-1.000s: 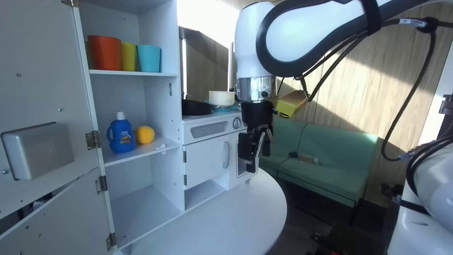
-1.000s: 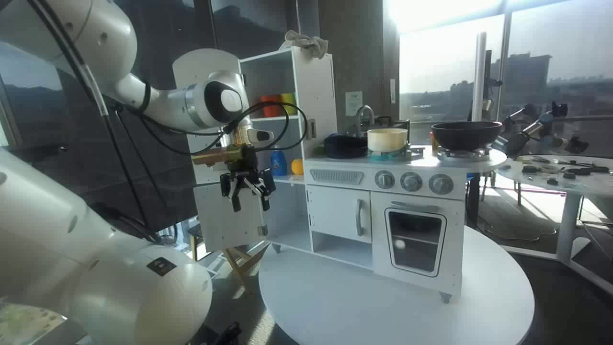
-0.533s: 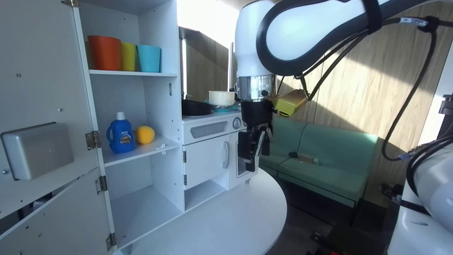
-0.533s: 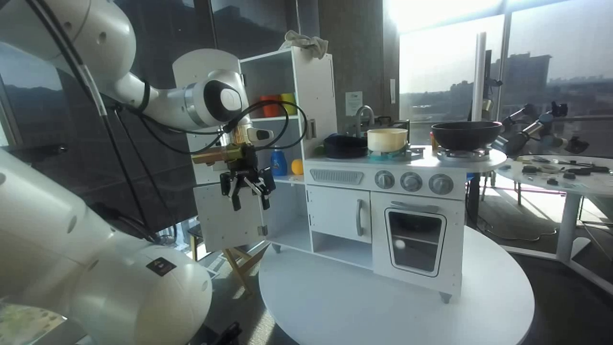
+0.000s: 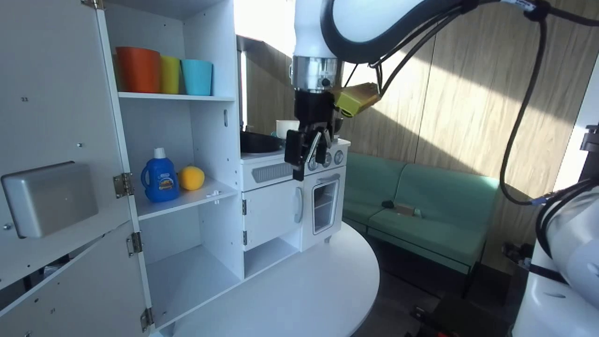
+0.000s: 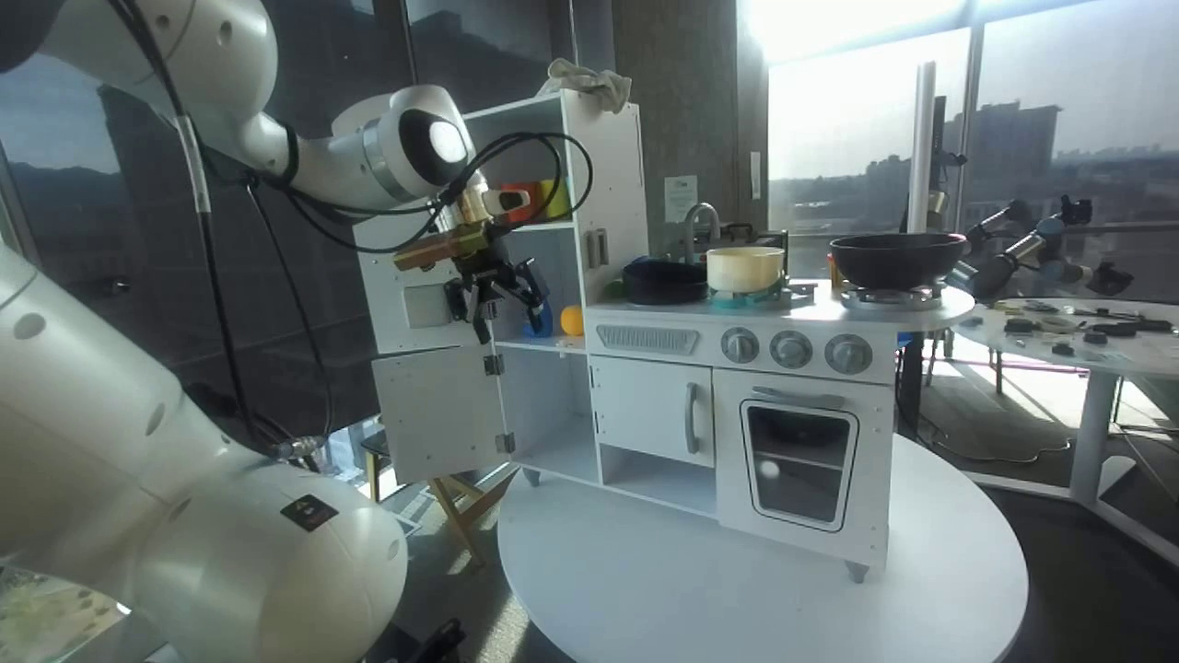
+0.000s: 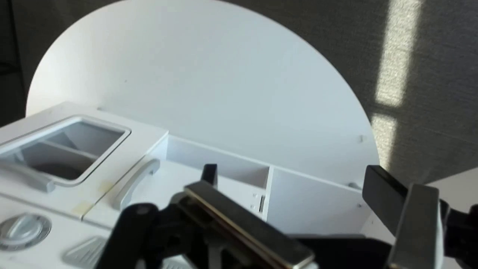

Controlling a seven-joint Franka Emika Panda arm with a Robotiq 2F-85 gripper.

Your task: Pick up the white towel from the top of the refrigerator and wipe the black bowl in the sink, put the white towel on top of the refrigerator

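In an exterior view the left of the scene is taken up by the white arm (image 6: 120,405), which is stretched out toward the right. On the round table (image 6: 737,589), toward the left, the tall refrigerator (image 6: 603,157) is set, its doors (image 5: 51,117) swung open; to its right the lower stove unit (image 6: 732,460) is joined, and on the right burner (image 6: 889,297) a black pan (image 6: 898,261) is carried.

On the near side of the open refrigerator the gripper (image 6: 509,324) is held at a slight tilt. In the wrist view its fingers (image 7: 414,224) are seen spread well apart, with parts of the stove unit and refrigerator shown through the gap.

The white towel (image 6: 599,87) is draped over the top of the refrigerator, part of it let down past the right edge (well above the gripper). The black bowl (image 6: 665,281) is placed at the left of the stove unit's top, near the faucet (image 6: 690,238) (whether it is lowered into the sink cannot be told), and a cream pot (image 6: 744,269) is set to its right.

On the upper shelf (image 5: 220,98) an orange cup (image 5: 139,70), a yellow cup (image 5: 170,75) and a blue cup (image 5: 197,77) are lined up from left to right. On the middle shelf (image 5: 194,198) a blue bottle (image 5: 161,180) is stood on the left, with a round yellow object (image 5: 191,178) just beside it.
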